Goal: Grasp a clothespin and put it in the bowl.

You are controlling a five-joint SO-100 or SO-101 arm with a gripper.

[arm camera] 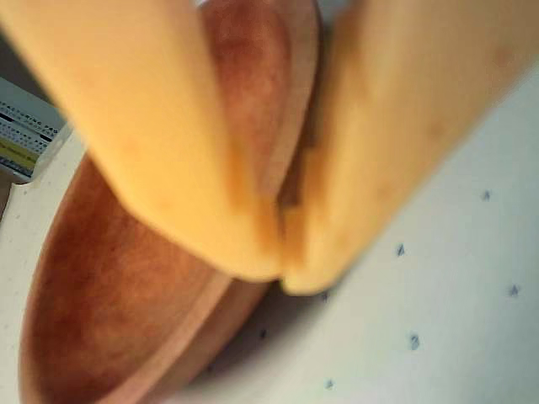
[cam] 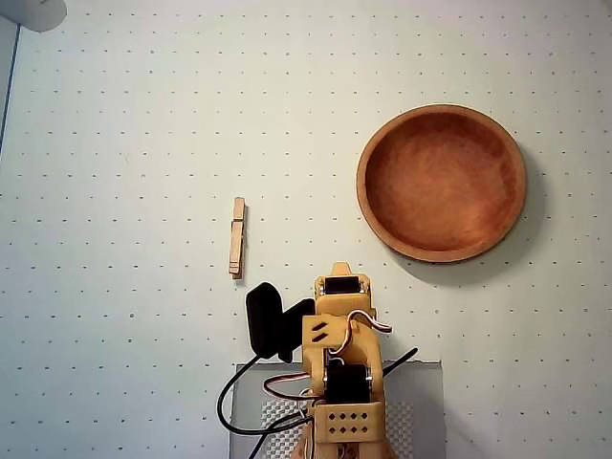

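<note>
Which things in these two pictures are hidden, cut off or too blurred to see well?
- Clothespin: absent from the wrist view.
- Bowl: in the wrist view, partly covered by the blurred gripper and cut by the edges.
- Gripper in the overhead view: partly hidden under the arm.
- Arm base: cut by the bottom edge of the overhead view.

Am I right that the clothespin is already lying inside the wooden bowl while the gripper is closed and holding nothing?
Not quite. The overhead view shows the clothespin lying on the table, well left of the bowl, which is empty. The rest holds: in the wrist view the gripper has its fingertips together with nothing between them.
</note>
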